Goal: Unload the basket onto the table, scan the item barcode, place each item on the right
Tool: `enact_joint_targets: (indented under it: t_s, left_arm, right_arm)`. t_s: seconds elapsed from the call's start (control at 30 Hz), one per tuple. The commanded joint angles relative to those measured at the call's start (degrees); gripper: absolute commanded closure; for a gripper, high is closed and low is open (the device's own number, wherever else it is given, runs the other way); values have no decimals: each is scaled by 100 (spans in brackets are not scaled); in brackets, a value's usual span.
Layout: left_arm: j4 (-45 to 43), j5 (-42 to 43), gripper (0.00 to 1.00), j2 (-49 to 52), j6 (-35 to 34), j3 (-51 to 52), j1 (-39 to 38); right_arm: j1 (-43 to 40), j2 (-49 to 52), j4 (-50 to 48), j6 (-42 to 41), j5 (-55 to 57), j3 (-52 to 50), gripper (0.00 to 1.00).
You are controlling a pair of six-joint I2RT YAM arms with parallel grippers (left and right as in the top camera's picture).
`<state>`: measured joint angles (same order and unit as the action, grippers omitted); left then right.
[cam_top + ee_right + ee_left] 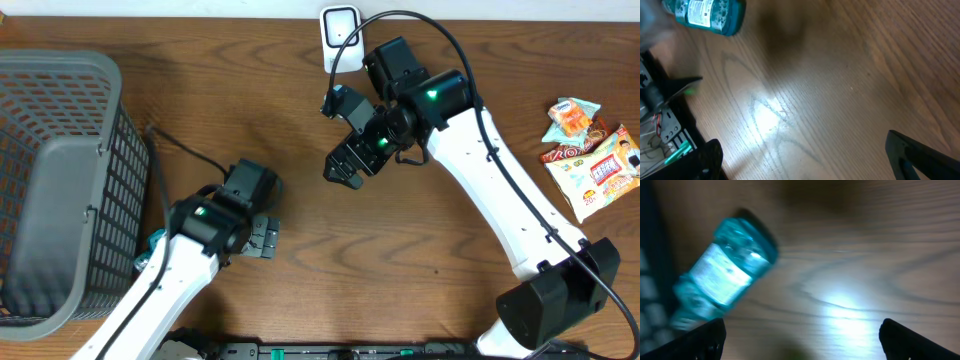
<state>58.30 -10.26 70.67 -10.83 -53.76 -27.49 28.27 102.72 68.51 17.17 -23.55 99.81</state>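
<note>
Teal bottle (722,275) on table (300,120); L gripper (802,335), R gripper (800,150) agape

No text can be read
The white label (724,276) on the teal bottle (747,242) carries print too blurred to read. The snack packets (592,158) at the right of the surface (300,120) show red lettering too small to make out.

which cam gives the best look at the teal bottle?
Left wrist: the teal bottle shows nearly whole with its white label visible, though blurred. Right wrist catches only part of the bottle at the top-left corner. Overhead shows just a sliver of the bottle beside the left arm.
</note>
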Motion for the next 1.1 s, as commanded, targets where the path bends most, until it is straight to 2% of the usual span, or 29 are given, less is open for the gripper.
enact_joint_targets:
  t_s: [0.0,0.27,0.53,0.83,1.07]
  left_arm:
    - [-101,-846,2,468,1027,-81,70]
    - [-461,-846,2,1731,2476,-79,632]
    - [-826,-815,2,2288,2861,-79,1602]
    - [-1172,833,2,2310,3895,-79,2796]
    - [-1241,1180,2,2343,4083,76,2994]
  right_arm:
    - [-50,-28,-52,66,-35,-90,1]
    - [-87,-28,-195,131,-9,-323,1]
    - [-136,-28,-339,131,13,-481,1]
    - [-162,-26,-529,125,208,-686,1]
    - [-162,-26,-531,127,223,-686,1]
